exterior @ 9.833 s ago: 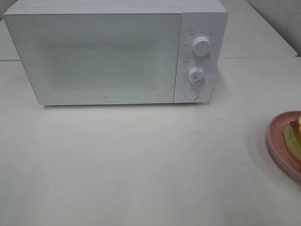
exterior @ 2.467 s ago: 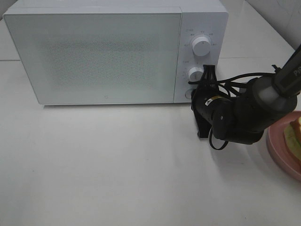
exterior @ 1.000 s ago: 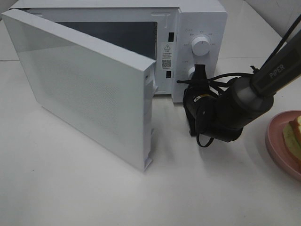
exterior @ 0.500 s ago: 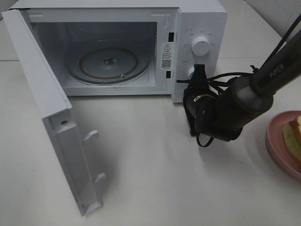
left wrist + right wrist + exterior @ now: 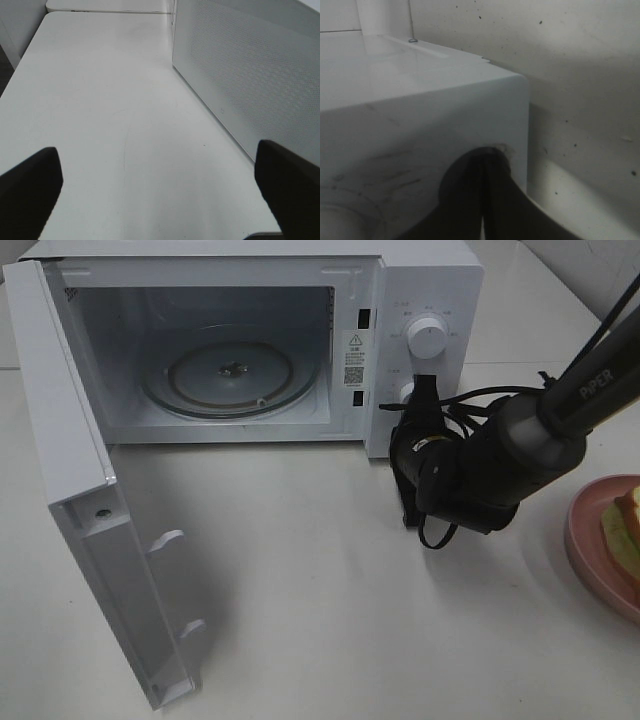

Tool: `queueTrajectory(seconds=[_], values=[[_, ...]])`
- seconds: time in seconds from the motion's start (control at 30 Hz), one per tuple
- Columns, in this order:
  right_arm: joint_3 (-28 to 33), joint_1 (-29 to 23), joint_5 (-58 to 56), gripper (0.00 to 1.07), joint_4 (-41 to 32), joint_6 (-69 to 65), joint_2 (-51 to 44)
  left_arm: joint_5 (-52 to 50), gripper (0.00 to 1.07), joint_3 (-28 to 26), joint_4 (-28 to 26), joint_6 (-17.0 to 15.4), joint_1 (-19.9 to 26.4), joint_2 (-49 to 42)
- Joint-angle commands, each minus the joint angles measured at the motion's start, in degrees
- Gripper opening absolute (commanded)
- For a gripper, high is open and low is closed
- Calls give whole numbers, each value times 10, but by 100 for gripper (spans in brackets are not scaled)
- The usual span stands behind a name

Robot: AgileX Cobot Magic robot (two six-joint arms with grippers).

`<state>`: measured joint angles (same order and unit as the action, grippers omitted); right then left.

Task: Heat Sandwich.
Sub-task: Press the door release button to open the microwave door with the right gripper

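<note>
Right gripper (image 5: 482,160), clenched and empty, sits at the microwave (image 5: 430,285), centre-right; left gripper (image 5: 157,152) gapes. The sandwich (image 5: 624,532) lies on the pink plate (image 5: 585,535) at the right edge, where a careless swing could shove it off.

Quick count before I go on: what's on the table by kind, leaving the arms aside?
Microwave: 1, door swung open
Pink plate: 1, cut off by the right edge of the high view
Sandwich: 1, on the plate
Total: 3
</note>
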<state>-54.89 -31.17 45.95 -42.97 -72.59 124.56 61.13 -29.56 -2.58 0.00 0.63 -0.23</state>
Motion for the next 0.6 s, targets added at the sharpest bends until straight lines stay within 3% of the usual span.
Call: queueTrajectory(seconds=[0.03,0.2,0.6], values=[[-41,29,81,0,68,3,-23,-1,100,0,-1,0,-3,-11],[-3,22,-9,0,85,-5,-50,-1,100,0,-1,0,-3,-11],[93,7,-79,0,94,24,-119,-1,100,0,-1,0,-3,-11]])
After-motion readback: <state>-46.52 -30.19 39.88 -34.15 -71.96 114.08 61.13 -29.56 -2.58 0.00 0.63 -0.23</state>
